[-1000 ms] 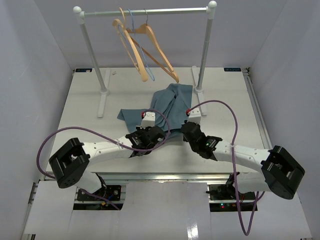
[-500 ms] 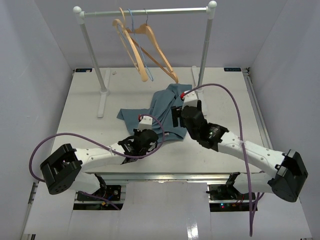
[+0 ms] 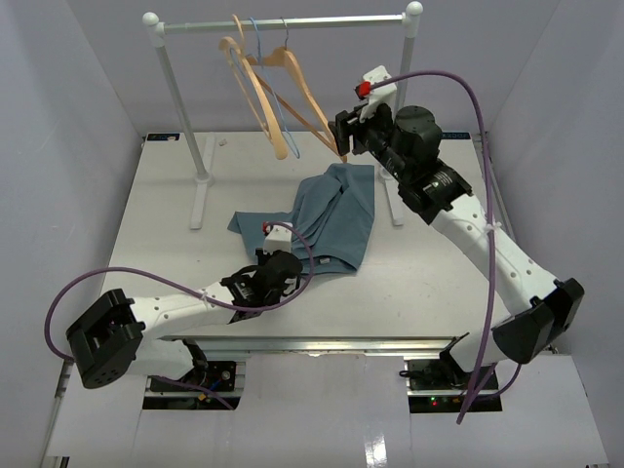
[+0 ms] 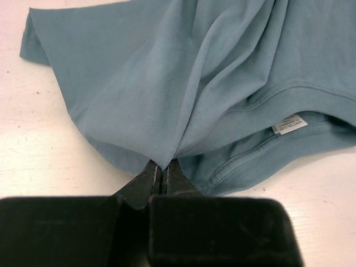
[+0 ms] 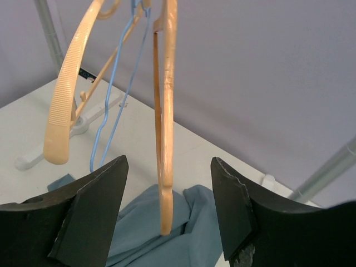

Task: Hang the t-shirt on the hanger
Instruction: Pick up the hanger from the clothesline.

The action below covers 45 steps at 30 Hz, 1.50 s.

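Two arms have very different poses. The left arm lies low and stretched forward over the table (image 3: 166,224), and its end effector (image 4: 163,172) is closed, pinching a fold at the near edge of the t-shirt (image 3: 336,210). The t-shirt lies crumpled on the table, below the rail (image 3: 322,21), with its collar and a white label turned to the near side.

The right arm is raised high and reaches to the lower end of a hanger. Its end effector (image 5: 168,161) is open, one finger on each side of the lower end of the hanger (image 3: 312,96). In the right wrist view there is a gap on both sides, so it does not grip the hanger. The hanger hangs on the rail, seen edge-on from the wrist, beside a blue wire hanger (image 5: 114,94) and another wooden hanger (image 5: 64,100).

All three hooks are cut off in the wrist view. The left fingertips are hard to make out from above.
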Motion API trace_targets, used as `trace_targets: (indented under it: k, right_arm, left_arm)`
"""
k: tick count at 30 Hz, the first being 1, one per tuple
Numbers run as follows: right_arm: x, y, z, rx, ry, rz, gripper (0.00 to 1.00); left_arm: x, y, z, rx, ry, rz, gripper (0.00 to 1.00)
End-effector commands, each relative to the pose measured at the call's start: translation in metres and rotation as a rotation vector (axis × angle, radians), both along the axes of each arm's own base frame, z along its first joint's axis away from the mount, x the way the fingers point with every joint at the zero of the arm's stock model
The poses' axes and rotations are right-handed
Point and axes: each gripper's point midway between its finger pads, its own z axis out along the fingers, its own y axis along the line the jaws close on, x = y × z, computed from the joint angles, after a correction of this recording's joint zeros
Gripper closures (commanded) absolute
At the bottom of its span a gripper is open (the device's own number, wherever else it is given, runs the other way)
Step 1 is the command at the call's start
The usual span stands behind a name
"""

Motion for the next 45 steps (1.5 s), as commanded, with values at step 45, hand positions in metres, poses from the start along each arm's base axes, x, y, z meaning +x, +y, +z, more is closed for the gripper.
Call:
trace_targets:
  k: [45]
  right_arm:
    - [0.137, 0.088, -0.038, -0.057, -0.035, 0.211, 0.5]
  left_arm:
    - [0.002, -0.006, 0.003, -0.025, -0.009, -0.012, 1.0]
